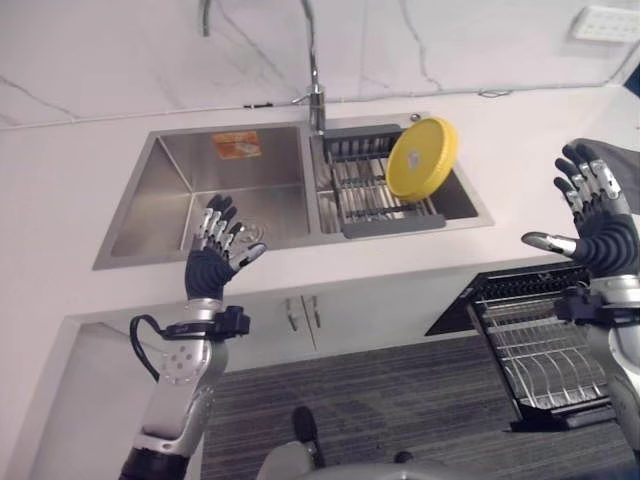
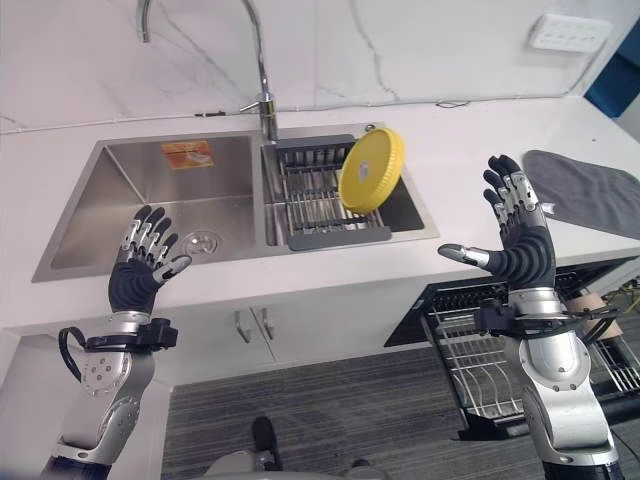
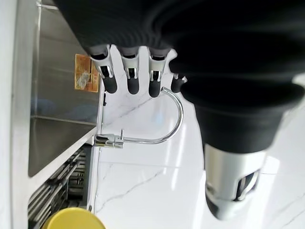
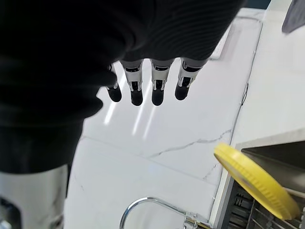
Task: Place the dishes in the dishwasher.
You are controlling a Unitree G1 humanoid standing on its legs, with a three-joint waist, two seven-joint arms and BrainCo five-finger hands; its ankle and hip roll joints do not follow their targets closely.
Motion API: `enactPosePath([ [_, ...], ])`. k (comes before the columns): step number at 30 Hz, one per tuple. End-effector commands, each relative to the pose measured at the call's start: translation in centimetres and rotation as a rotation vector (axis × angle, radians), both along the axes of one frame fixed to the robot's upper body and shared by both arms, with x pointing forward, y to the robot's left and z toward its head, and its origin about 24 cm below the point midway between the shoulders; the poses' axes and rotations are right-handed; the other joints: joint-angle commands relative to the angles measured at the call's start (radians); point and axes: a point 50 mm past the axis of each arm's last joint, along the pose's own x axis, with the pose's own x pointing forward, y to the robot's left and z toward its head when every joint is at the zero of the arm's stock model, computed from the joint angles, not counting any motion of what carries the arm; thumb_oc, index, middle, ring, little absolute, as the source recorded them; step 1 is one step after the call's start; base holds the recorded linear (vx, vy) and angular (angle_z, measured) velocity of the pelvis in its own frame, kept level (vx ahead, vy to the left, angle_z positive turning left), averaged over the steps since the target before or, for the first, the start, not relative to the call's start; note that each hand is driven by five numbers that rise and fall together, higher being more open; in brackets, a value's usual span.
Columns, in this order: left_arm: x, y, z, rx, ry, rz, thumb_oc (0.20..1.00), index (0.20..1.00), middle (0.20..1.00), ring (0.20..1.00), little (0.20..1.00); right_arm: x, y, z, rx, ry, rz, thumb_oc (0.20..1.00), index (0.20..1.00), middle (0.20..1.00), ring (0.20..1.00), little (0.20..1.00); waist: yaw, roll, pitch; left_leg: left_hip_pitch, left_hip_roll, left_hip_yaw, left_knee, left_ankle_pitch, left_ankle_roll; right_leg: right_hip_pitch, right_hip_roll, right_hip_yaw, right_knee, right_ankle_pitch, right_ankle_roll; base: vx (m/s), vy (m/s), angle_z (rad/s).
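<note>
- Plate (image 2: 371, 169): your one yellow dish leans tilted in the dark rack (image 2: 325, 205) in the sink's (image 2: 150, 200) right basin, open counter (image 2: 450, 150) to its right.
- Dishwasher rack (image 2: 480, 370) sits pulled out, near right, below the counter edge.
- Your left hand (image 2: 140, 268) is raised over the near sink edge, fingers spread, empty.
- Your right hand (image 2: 520, 240) is raised over the counter's near edge, fingers straight and apart, empty.

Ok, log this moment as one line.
stage: before pickup | plate: yellow, on edge in sink rack | left hand: open, empty | right hand: open, empty | dishwasher rack: pulled out, no plate
</note>
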Motion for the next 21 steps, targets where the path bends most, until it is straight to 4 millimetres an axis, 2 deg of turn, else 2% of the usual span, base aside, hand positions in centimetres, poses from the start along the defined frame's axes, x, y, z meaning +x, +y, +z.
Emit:
enactPosePath([
  [1, -0.2, -0.3, 2.5, 0.036, -0.139, -0.02, 1.0, 1.0, 1.0, 1.0, 1.0, 0.0, -0.3, 2.5, -0.014, -0.147, -0.017, 1.0, 1.0, 1.0, 1.0, 1.0, 0.029, 0.008, -0.056, -0.013, 0.091, -0.044, 0.006, -0.041, -0.091, -0.018, 0.042, -0.059, 0.035, -0.02, -0.008, 0.11, 0.203, -0.1],
  [6, -0.1, -0.6, 3.8, 0.229, -0.215, 0.018, 1.0, 1.0, 1.0, 1.0, 1.0, 0.0, -0.1, 2.5, -0.004, -0.153, -0.033, 1.0, 1.0, 1.0, 1.0, 1.0, 0.039, -0.017, -0.056, 0.01, 0.051, -0.065, 0.002, -0.08, -0.055, -0.087, -0.009, -0.074, 0.149, 0.048, 0.039, 0.09, 0.176, -0.11],
  [8, 0.0, -0.6, 4.0, 0.267, -0.217, 0.015, 1.0, 1.0, 1.0, 1.0, 1.0, 0.1, 0.0, 2.5, 0.001, -0.149, -0.024, 1.0, 1.0, 1.0, 1.0, 1.0, 0.036, -0.014, -0.057, 0.019, 0.045, -0.069, 0.002, -0.089, -0.046, -0.109, -0.014, -0.071, 0.198, 0.06, 0.041, 0.13, 0.217, 0.02],
  [12, 0.2, -0.9, 4.2, 0.284, -0.222, -0.018, 1.0, 1.0, 1.0, 1.0, 1.0, 0.2, 0.5, 2.0, -0.002, -0.136, -0.019, 1.0, 1.0, 1.0, 1.0, 1.0, 0.036, -0.006, -0.046, 0.034, 0.037, -0.11, 0.002, -0.105, -0.021, -0.194, 0.007, -0.038, 0.414, 0.085, 0.036, 0.12, 0.164, 0.03],
  [13, 0.2, -1.2, 4.2, 0.284, -0.226, -0.051, 1.0, 1.0, 1.0, 1.0, 1.0, 0.2, 0.7, 1.9, -0.005, -0.127, -0.008, 1.0, 1.0, 1.0, 1.0, 1.0, 0.035, -0.008, -0.04, 0.041, 0.037, -0.113, 0.002, -0.112, -0.022, -0.217, 0.002, -0.046, 0.421, 0.091, 0.032, 0.1, 0.05, -0.02],
  [15, 0.4, -1.4, 4.3, 0.303, -0.225, -0.074, 1.0, 1.0, 1.0, 1.0, 1.0, 0.4, 0.9, 1.7, -0.015, -0.106, 0.022, 1.0, 1.0, 1.0, 1.0, 1.0, 0.027, -0.011, -0.029, 0.055, 0.046, -0.113, 0.002, -0.113, -0.036, -0.239, -0.015, -0.075, 0.357, 0.097, 0.027, 0.12, -0.085, -0.13],
  [17, 0.8, -1.1, 4.2, 0.302, -0.204, -0.068, 1.0, 1.0, 1.0, 1.0, 1.0, 0.3, 0.2, 1.9, -0.01, -0.105, 0.021, 1.0, 1.0, 1.0, 1.0, 1.0, 0.002, -0.018, -0.018, 0.073, 0.061, -0.123, 0.002, -0.122, -0.051, -0.256, -0.023, -0.064, 0.234, 0.113, 0.029, 0.18, -0.231, -0.18],
  [19, 0.9, -1.2, 4.0, 0.293, -0.19, -0.09, 1.0, 1.0, 1.0, 1.0, 1.0, -0.1, 0.0, 1.9, 0.003, -0.111, 0.024, 1.0, 1.0, 1.0, 1.0, 1.0, -0.02, -0.027, -0.013, 0.092, 0.07, -0.133, 0.002, -0.137, -0.062, -0.27, -0.045, -0.042, 0.145, 0.178, 0.045, 0.2, -0.303, 0.07],
  [21, 0.8, -1.5, 3.6, 0.254, -0.156, -0.149, 1.0, 1.0, 1.0, 1.0, 1.0, -0.2, 0.4, 2.1, -0.003, -0.121, 0.044, 1.0, 1.0, 1.0, 1.0, 1.0, -0.027, -0.027, -0.009, 0.116, 0.083, -0.135, 0.002, -0.152, -0.067, -0.287, -0.057, -0.044, 0.11, 0.206, 0.054, 0.17, -0.302, 0.47],
])
